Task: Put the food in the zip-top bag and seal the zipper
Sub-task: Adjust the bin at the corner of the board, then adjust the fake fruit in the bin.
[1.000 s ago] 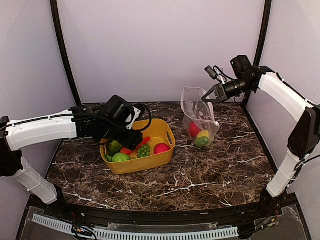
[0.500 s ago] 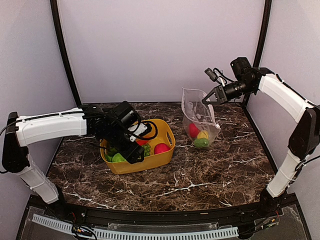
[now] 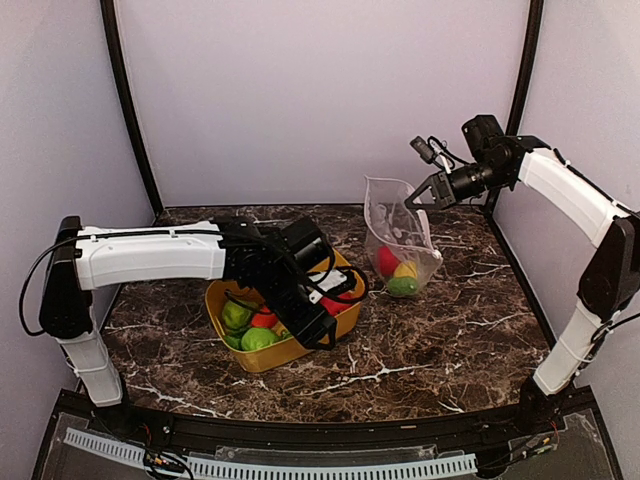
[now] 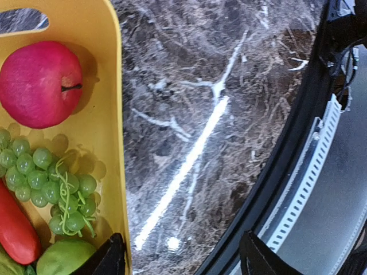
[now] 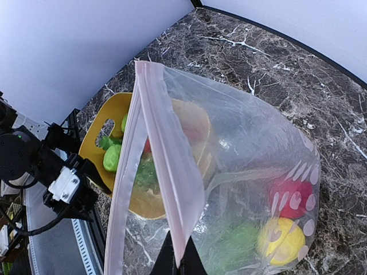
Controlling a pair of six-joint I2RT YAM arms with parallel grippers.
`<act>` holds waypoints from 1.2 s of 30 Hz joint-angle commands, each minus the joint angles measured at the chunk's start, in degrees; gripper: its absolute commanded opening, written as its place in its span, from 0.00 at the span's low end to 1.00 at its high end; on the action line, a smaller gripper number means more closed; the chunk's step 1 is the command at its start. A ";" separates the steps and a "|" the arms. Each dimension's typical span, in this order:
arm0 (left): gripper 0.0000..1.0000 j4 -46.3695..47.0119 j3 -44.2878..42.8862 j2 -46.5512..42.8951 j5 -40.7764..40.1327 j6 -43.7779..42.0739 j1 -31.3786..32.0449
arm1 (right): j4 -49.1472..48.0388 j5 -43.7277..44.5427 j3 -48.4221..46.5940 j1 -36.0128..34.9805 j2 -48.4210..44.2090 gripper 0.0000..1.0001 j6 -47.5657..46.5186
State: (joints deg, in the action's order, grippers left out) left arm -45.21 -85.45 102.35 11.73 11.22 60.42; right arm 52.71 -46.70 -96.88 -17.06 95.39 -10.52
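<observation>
Top external view: a dark marble-patterned table point(image 3: 440, 340) with white veins sits inside pale lilac walls, with black posts rising at the back corners. The left arm point(image 3: 150, 255) reaches across a yellow tub point(image 3: 262, 360) and covers much of its inside from above. The left gripper point(image 4: 182, 260) points down at the tub's near right wall. Its jaws are spread wide and empty, one finger inside the wall and the other over bare table.

To the right of the tub and apart from it, the zip-top bag point(image 3: 400, 235) stands upright with its bottom on the table and its mouth gaping. The right gripper point(image 5: 178, 258) is clamped tight on the mouth edge and holds the bag up by the pale zipper point(image 5: 166, 166).

Inside the bag lie a red ball point(image 3: 388, 260), a yellow lemon point(image 3: 406, 269) and a green round piece point(image 3: 403, 286). In the tub are a red apple point(image 4: 39, 83), green grapes point(image 4: 49, 183), a red-orange carrot point(image 4: 14, 229) and a green fruit point(image 4: 66, 258), close beside the inner left finger.
</observation>
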 commanded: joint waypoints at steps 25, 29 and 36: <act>0.78 9.20 -6.26 4.92 -7.67 5.72 -8.23 | -0.44 1.14 0.29 0.30 -1.76 0.00 -1.16; 0.78 11.37 -8.12 10.38 -6.67 6.30 -8.22 | -0.44 1.43 0.51 0.28 -2.12 0.00 -1.25; 0.78 14.44 -9.88 15.10 -6.21 7.13 -8.22 | -0.59 1.32 1.03 0.27 -2.19 0.00 -1.27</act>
State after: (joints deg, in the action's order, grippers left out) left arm -33.39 -93.06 117.05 4.14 17.28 52.29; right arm 52.71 -45.54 -96.75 -17.06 94.78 -11.27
